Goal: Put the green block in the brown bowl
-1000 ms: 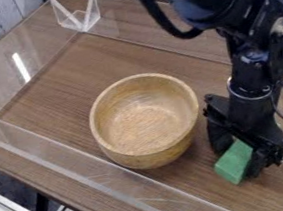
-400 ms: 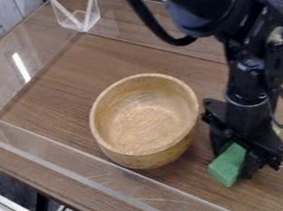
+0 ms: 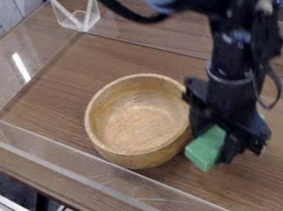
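The green block (image 3: 205, 151) is held in my gripper (image 3: 220, 142), whose black fingers are shut on it just right of the brown bowl (image 3: 137, 119). The block pokes out below the fingers at the bowl's right rim, close to or just above the tabletop. The bowl is a round tan wooden one with nothing inside, sitting near the middle of the wooden table. My black arm (image 3: 234, 32) comes down from the upper right.
Clear acrylic walls (image 3: 29, 145) fence the wooden table on the left and front. A small clear stand (image 3: 77, 13) sits at the back left corner.
The gripper closed on the green block and moved left with it toward the bowl. The bowl has shifted slightly left.
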`<state>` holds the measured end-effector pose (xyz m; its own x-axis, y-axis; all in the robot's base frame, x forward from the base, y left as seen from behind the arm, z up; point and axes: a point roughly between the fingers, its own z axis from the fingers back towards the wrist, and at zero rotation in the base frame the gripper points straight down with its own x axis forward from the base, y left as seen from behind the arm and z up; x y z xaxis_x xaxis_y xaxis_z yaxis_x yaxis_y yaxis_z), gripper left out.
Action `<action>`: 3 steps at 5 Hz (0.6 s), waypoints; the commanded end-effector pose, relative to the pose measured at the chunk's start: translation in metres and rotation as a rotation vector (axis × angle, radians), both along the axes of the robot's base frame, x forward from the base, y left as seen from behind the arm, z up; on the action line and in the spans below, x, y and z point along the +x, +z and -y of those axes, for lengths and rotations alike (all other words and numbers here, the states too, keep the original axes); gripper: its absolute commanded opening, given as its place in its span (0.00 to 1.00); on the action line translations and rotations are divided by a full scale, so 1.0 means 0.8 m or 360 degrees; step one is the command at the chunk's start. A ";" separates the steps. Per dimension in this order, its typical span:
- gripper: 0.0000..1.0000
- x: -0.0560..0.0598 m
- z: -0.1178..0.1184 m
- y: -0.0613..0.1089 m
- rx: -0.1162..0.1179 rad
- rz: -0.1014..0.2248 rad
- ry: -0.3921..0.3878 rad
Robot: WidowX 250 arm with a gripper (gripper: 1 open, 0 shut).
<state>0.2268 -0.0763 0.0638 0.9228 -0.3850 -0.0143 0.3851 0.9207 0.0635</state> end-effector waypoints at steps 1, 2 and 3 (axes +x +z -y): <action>0.00 0.020 -0.029 0.041 -0.0023 0.0180 0.0098; 0.00 0.028 -0.073 0.045 -0.0031 0.0216 0.0206; 0.00 0.022 -0.116 0.042 0.0015 0.0182 0.0306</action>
<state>0.2382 0.0165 0.0832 0.9805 -0.1932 0.0361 0.1893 0.9777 0.0905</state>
